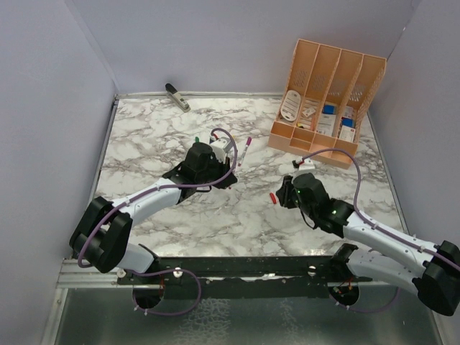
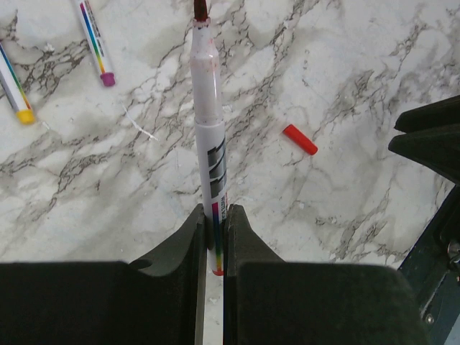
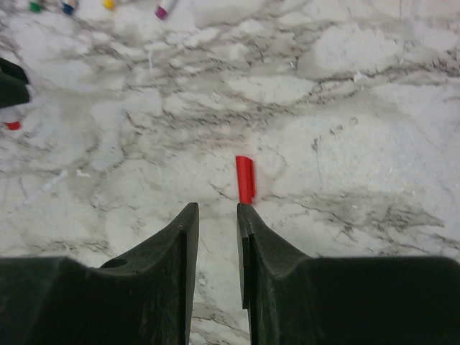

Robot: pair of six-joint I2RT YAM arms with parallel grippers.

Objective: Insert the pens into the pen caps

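The red pen cap point(image 3: 245, 180) lies flat and loose on the marble surface point(image 3: 345, 108). The right claw point(image 3: 217, 212) is slightly parted with nothing between its jaws. The cap is well below the fingertips; no contact. The left claw point(image 2: 213, 230) is clenched tight on the rear end of an uncapped pen point(image 2: 208, 129), whose red tip points away. A magenta-ended pen point(image 2: 97, 43) lies further off.
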